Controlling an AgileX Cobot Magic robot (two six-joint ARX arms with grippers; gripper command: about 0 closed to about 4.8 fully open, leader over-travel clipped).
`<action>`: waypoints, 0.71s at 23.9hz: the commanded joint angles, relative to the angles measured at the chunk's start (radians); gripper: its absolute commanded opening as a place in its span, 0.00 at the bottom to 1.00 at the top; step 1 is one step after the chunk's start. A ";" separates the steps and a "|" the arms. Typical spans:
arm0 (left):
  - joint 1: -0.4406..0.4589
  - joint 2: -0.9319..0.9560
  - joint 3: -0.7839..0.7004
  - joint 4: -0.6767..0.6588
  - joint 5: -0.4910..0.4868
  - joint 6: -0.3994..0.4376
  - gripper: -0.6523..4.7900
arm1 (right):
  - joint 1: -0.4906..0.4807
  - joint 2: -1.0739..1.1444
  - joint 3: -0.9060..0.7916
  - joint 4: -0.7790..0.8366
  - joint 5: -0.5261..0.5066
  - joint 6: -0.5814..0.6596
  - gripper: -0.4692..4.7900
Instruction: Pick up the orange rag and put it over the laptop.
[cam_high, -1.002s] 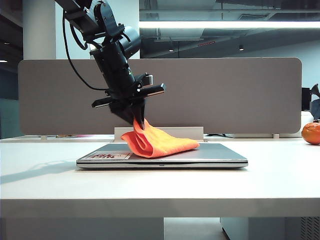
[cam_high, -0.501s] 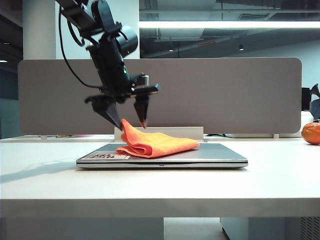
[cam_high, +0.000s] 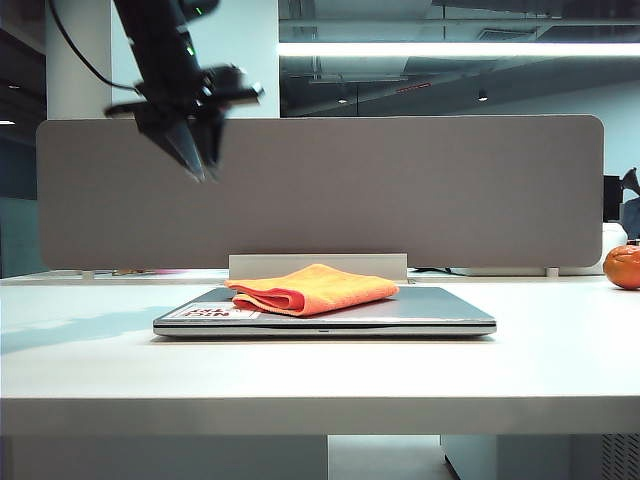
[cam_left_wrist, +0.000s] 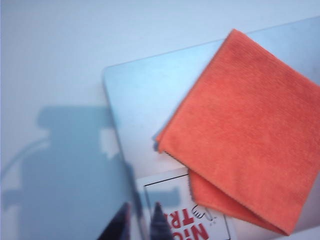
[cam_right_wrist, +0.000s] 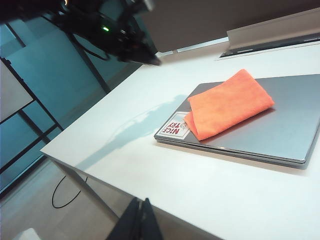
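The orange rag (cam_high: 315, 287) (cam_left_wrist: 245, 130) (cam_right_wrist: 230, 102) lies folded flat on the closed silver laptop (cam_high: 430, 310) (cam_left_wrist: 140, 100) (cam_right_wrist: 280, 115), covering the left-middle part of its lid. My left gripper (cam_high: 205, 172) (cam_left_wrist: 141, 220) hangs high above and to the left of the laptop. It points down, its fingers drawn almost together with nothing between them. My right gripper (cam_right_wrist: 141, 202) is shut and empty beyond the table's near edge, far from the laptop. It does not show in the exterior view.
A white sticker with red print (cam_left_wrist: 200, 225) (cam_right_wrist: 175, 126) sits on the laptop's corner beside the rag. A round orange fruit (cam_high: 623, 266) rests at the far right of the table. A grey divider panel (cam_high: 450, 190) stands behind the laptop.
My left gripper let go of the rag's raised corner, rose up and to the left, and closed its fingers again. The rag settled flat on the lid.
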 joint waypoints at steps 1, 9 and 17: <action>0.019 -0.066 0.003 -0.046 -0.006 0.020 0.11 | 0.000 0.000 0.005 0.016 0.036 -0.005 0.08; 0.024 -0.202 0.002 -0.105 -0.051 0.027 0.11 | 0.000 0.000 0.004 0.016 0.116 -0.005 0.08; 0.024 -0.417 -0.003 -0.193 -0.051 0.022 0.11 | 0.000 0.000 0.004 0.016 0.194 -0.005 0.08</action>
